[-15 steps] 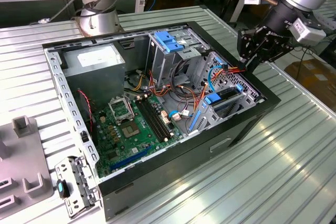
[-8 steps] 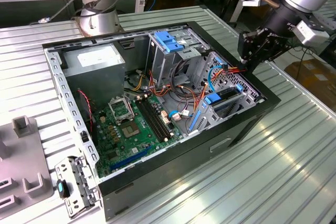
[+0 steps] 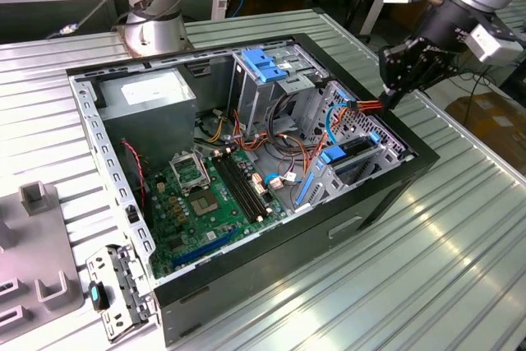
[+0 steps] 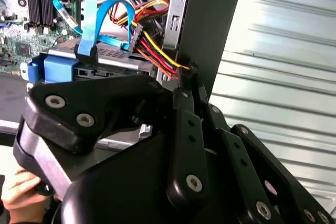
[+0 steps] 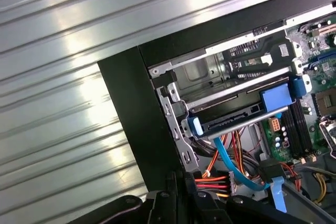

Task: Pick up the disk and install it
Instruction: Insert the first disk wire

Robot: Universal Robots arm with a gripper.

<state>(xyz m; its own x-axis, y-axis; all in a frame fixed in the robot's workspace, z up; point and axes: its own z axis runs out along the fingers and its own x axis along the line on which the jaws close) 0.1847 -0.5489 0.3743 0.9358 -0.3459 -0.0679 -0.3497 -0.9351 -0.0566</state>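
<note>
1. The disk (image 5: 231,118) lies inside the drive cage (image 5: 176,111) at a corner of the computer case (image 5: 131,114), its blue rails (image 5: 275,98) at the cage mouth. Pick-up and insertion look done, though full seating cannot be judged.
2. Power wires (image 5: 212,179) hang just beside it.
3. The gripper (image 4: 190,72) is off the disk, fingers drawn together at those wires.

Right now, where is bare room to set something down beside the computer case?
The ribbed table is bare beside the case, toward the exterior view's right. It is crowded at the case corner, where the cables and the claw meet.
</note>
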